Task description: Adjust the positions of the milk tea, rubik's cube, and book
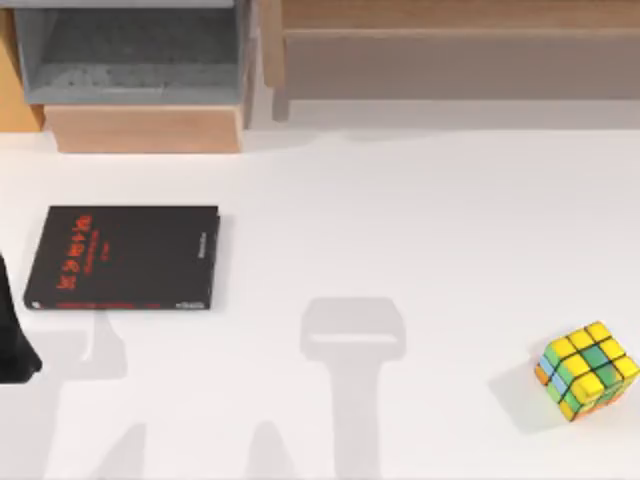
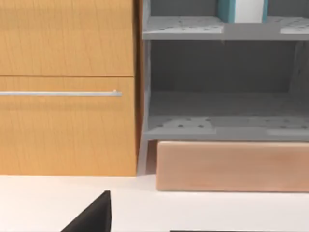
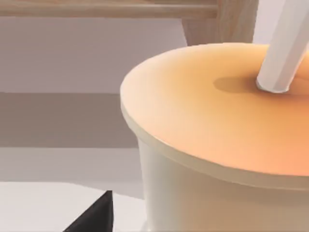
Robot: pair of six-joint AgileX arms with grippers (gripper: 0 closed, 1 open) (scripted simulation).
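The book lies flat at the table's left, black cover with red lettering facing up. Near the front right sits the rubik's cube, tilted a little. In the right wrist view the milk tea looms very close, a white cup with an orange top and a white straw. My right gripper is open at the cup, with one dark fingertip beside it. My left gripper is parked at the left edge, just in front of the book, and stands open with nothing in it.
At the back left stand a grey shelf unit and a wooden block, next to a wooden cabinet with a handle. A wooden rack spans the back right. A cup-and-arm shadow falls on the table's middle.
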